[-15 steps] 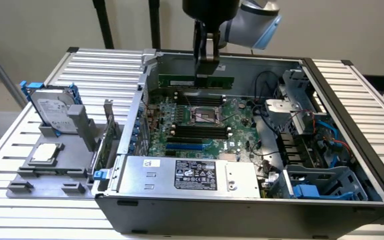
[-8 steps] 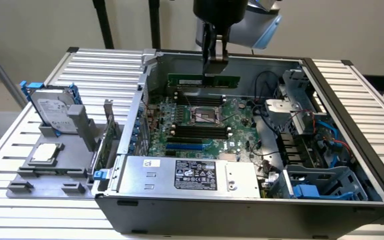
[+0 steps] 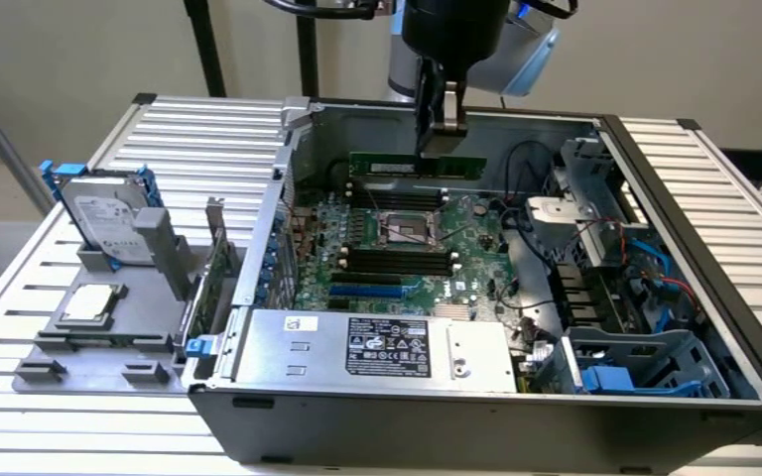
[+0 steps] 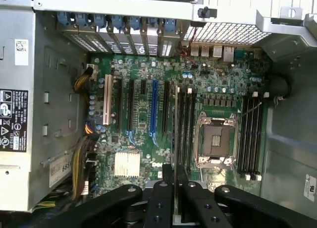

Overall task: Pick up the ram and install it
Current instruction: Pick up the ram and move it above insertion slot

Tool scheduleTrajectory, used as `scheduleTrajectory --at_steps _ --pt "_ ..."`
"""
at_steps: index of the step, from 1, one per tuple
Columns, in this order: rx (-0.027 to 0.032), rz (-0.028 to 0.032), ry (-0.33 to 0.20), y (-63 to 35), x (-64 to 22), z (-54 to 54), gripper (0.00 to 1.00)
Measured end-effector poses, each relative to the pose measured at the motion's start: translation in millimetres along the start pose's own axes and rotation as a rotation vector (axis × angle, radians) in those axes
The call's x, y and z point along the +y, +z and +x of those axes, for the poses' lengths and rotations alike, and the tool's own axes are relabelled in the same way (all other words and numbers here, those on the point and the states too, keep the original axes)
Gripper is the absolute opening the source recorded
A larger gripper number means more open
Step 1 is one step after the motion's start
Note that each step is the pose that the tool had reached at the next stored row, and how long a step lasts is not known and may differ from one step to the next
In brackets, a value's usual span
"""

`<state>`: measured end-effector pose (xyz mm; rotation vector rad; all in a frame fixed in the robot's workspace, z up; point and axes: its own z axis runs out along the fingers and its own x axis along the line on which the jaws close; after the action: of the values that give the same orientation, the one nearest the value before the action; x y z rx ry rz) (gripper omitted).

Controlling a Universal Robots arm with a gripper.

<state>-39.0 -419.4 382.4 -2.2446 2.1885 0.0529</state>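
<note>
The ram [image 3: 417,165] is a thin dark-green stick hanging level inside the open computer case, above the motherboard [image 3: 395,238]. My gripper [image 3: 441,137] comes down from above and is shut on the stick's upper edge. In the wrist view the ram [image 4: 176,134] shows edge-on as a thin line running out from between my black fingers [image 4: 161,198]. It lies over the black memory slots [image 4: 185,131] beside the CPU socket [image 4: 215,139]. A second bank of slots [image 4: 250,139] sits on the socket's other side.
A grey fixture [image 3: 90,342] at the exterior view's left carries a silver hard drive in a blue frame [image 3: 110,223] and an upright expansion card [image 3: 215,263]. The power supply [image 3: 381,347] fills the case's near side. Cables and a drive cage [image 3: 619,297] crowd the exterior view's right.
</note>
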Motion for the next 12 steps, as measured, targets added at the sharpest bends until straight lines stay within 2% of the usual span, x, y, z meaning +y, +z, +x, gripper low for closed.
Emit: scheduleTrajectory --at_steps 3,9,12 --pt "-0.0027 0.0002 0.009 5.2 -1.4 -0.9 0.14" --pt "-0.0143 0.0008 0.021 11.2 -2.5 -4.3 0.14" --pt "-0.0147 0.0002 0.023 11.3 -2.7 -4.6 0.14"
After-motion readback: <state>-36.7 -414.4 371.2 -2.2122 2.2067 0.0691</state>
